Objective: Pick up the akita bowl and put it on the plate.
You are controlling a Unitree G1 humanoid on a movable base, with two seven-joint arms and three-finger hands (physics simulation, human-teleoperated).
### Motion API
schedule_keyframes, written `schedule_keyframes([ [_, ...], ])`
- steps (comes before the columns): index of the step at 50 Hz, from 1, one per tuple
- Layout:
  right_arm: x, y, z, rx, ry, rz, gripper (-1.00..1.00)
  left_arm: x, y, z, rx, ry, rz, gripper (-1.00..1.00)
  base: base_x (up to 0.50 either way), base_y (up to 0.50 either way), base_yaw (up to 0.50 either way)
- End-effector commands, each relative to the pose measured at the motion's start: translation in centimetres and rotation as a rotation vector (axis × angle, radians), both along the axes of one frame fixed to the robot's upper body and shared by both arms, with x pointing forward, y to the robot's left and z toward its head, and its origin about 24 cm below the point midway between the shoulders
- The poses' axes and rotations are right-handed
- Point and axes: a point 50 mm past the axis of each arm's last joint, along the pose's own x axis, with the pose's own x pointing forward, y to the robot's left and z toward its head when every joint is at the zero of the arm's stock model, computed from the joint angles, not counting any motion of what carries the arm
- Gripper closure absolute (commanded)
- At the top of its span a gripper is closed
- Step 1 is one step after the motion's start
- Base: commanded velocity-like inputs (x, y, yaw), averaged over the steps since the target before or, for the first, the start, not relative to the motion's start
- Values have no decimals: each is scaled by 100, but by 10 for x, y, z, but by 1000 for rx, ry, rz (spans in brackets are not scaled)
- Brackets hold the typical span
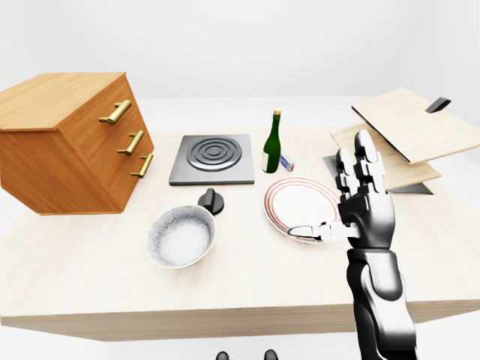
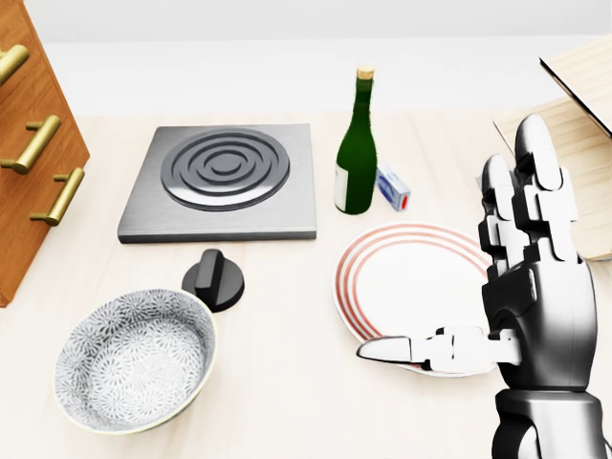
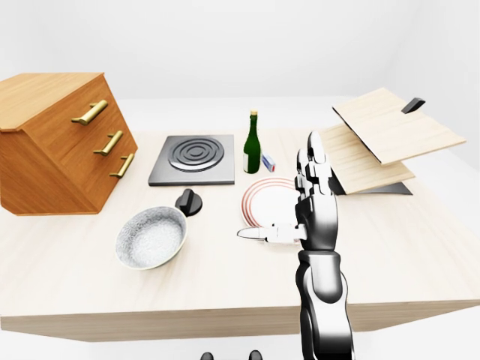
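The akita bowl (image 2: 134,371), grey-white with a fine floral pattern, sits upright and empty at the lower left of the head view. The white plate (image 2: 406,277) with red rings lies right of centre. My right hand (image 2: 497,287) is raised at the right edge, partly over the plate's right rim. It is open, with fingers (image 2: 535,182) pointing up, thumb stretched left, and nothing held. A wide gap separates it from the bowl. My left hand is not in any view.
A black knob (image 2: 213,279) stands just above the bowl. A grey hotplate (image 2: 222,180), a green bottle (image 2: 356,153) and a small blue-white box (image 2: 392,187) lie higher up. A wooden drawer chest (image 1: 71,139) is left; stacked wooden boards (image 1: 405,131) are right.
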Motion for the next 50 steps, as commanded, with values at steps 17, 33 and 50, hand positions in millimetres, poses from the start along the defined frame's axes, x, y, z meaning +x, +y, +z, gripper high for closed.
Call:
schedule_keyframes([
  [17, 1, -2, 0, -12, 2, -12, -98, 2, 1, -1, -5, 5, -2, -100, 30, 0, 0],
  [33, 0, -1, 0, -11, 1, -12, -98, 1, 0, 0, 0, 8, 0, -100, 31, 0, 0],
  [50, -3, 2, 3, -23, -15, -2, -99, 0, -1, 0, 4, 5, 1, -100, 42, 0, 0],
])
